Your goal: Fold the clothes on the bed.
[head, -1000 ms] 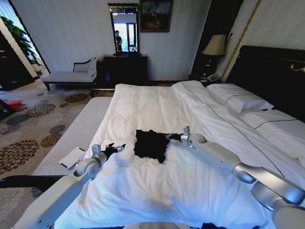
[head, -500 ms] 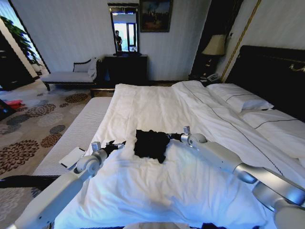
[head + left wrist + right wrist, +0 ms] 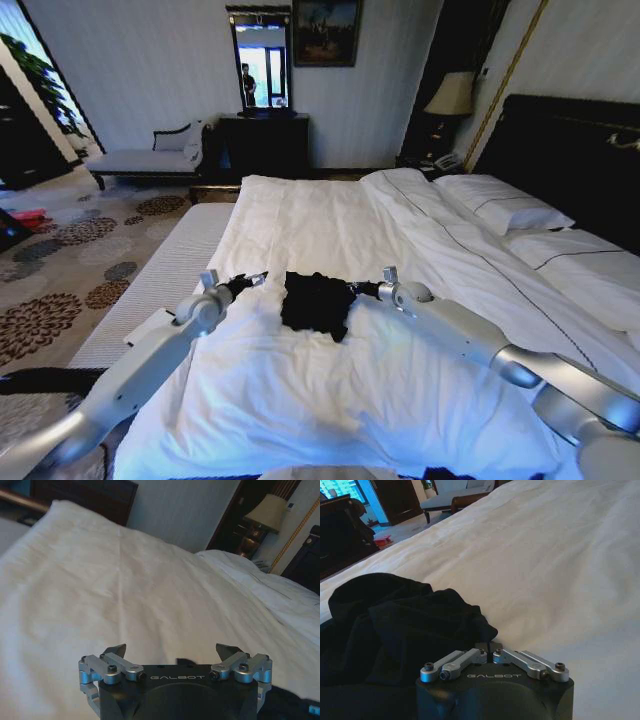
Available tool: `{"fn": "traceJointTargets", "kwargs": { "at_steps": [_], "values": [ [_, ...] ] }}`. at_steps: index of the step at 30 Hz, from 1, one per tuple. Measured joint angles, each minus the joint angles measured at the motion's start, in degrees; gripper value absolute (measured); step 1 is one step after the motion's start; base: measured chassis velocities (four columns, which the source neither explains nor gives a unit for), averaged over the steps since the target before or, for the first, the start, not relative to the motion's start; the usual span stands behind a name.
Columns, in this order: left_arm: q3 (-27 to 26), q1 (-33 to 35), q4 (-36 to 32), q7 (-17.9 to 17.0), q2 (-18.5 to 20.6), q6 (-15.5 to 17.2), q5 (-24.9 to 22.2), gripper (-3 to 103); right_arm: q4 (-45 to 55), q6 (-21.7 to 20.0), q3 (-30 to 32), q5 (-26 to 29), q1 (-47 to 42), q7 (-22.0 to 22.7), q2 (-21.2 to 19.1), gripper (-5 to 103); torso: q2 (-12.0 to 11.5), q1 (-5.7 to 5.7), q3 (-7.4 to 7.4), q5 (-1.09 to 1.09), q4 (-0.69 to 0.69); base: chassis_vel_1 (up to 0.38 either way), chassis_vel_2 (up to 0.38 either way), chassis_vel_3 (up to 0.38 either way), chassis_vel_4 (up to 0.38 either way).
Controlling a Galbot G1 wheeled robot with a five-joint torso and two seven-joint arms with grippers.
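Left hand (image 3: pixel 248 282) moved closer to crumpled black T-shirt (image 3: pixel 316 302), spread; right hand (image 3: pixel 352 288) pinching shirt edge.

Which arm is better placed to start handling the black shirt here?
Likely the right: the right gripper is shut at the black T-shirt edge, while the left gripper is open above the white duvet, apart from it.

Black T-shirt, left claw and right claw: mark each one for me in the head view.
black T-shirt (image 3: pixel 316 302): head view, middle of the crumpled cloth.
left claw (image 3: pixel 252 280): head view, between its fingertips, left of the shirt.
right claw (image 3: pixel 353 289): head view, fingertips at the shirt's right edge.
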Motion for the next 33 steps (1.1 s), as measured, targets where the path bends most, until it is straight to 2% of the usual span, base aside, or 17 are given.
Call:
{"fn": "traceJointTargets", "kwargs": {
  "at_steps": [2, 3, 8, 13, 14, 17, 19, 21, 29, 33],
  "values": [
    [1.5, -2.4, 1.9, -2.8, -2.8, 1.9, -1.7, 100, -0.1, 0.1, -0.1, 0.0, 0.0, 0.0, -0.2, 1, 0.0, 0.00, 0.00, 0.01, -0.01, 0.000, 0.000, 0.000, 0.000],
    [1.5, -2.4, 1.9, -2.8, -2.8, 1.9, -1.7, 100, -0.1, 0.1, -0.1, 0.0, 0.0, 0.0, -0.2, 1, 0.0, 0.00, 0.00, 0.01, -0.01, 0.000, 0.000, 0.000, 0.000],
    [3.7, -6.0, 5.5, -9.6, -8.5, 8.3, -5.0, 100, -0.2, 0.2, -0.2, -0.1, -0.3, 0.0, -0.5, 1, 0.0, 0.01, 0.00, 0.02, 0.00, 0.000, 0.000, 0.000, 0.000],
    [4.6, -7.5, 7.7, -12.6, -10.9, 10.8, -4.4, 101, -0.1, 0.3, -0.2, -0.5, -0.7, -0.1, -0.8, 1, 0.0, 0.00, -0.01, 0.00, 0.00, 0.000, 0.000, 0.000, 0.000],
    [4.6, -7.5, 7.7, -12.6, -10.9, 10.8, -4.4, 101, -0.1, 0.3, -0.2, -0.5, -0.7, -0.1, -0.8, 1, 0.0, 0.00, -0.01, 0.00, 0.00, 0.000, 0.000, 0.000, 0.000],
    [4.7, -7.9, 8.8, -12.6, -11.9, 11.3, -3.2, 86, -0.1, 0.5, -0.1, -1.0, -1.1, -0.2, -1.1, 1, 0.0, 0.00, -0.01, 0.01, 0.01, 0.000, 0.000, 0.000, 0.000],
    [4.3, -7.9, 8.9, -12.7, -12.2, 11.2, -3.2, 86, 0.0, 0.5, -0.1, -1.0, -1.2, -0.3, -1.3, 1, 0.0, 0.01, 0.00, 0.01, 0.01, 0.000, 0.000, 0.000, 0.000],
    [3.3, -7.8, 9.3, -13.4, -12.8, 11.1, -3.5, 80, 0.2, 0.6, 0.0, -1.1, -1.4, -0.3, -1.5, 1, 0.0, 0.00, -0.01, 0.01, 0.00, 0.000, 0.000, 0.000, 0.000],
    [3.9, -9.6, 12.6, -12.9, -13.1, 10.9, -3.8, 79, 0.4, 0.8, 0.0, -0.9, -1.7, -0.7, -2.2, 1, 0.0, 0.00, -0.01, 0.00, 0.02, 0.000, 0.000, 0.000, 0.000],
    [4.1, -11.1, 14.7, -12.8, -14.5, 10.9, -3.8, 79, 0.5, 0.9, 0.0, -0.8, -1.8, -0.9, -2.4, 1, 0.0, -0.01, -0.01, 0.00, -0.02, 0.000, 0.000, 0.000, 0.000]
  ]
}}
